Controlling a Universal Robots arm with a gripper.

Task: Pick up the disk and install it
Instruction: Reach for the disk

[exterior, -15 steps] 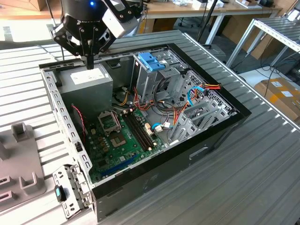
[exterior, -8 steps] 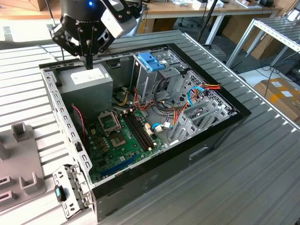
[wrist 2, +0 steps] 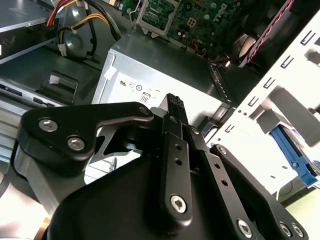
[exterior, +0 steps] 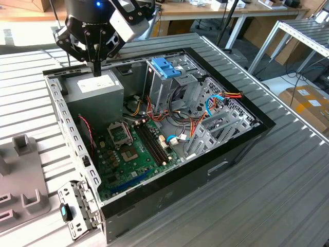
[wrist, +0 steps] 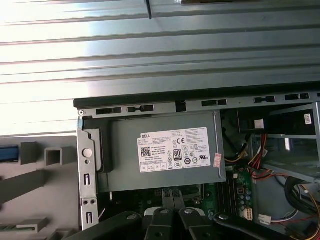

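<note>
Gripper (exterior: 96, 71) hangs upright at the exterior view's upper left, jaws together and empty, just over the power supply (exterior: 97, 87) in the open case (exterior: 221, 154). 1 blue-handled cage (exterior: 167, 69) stands to its right. Outside the case wall, a blue strip (wrist: 10, 154) lies by the fixture (wrist: 45, 175); I cannot tell if it is the disk.

You are working in a workshop or lab: an opened computer case (exterior: 216, 167) sits on a ribbed metal table (exterior: 288, 200), with long workbenches (exterior: 216, 10), a metal rack (exterior: 308, 33) and cardboard boxes (exterior: 308, 103) behind it.
</note>
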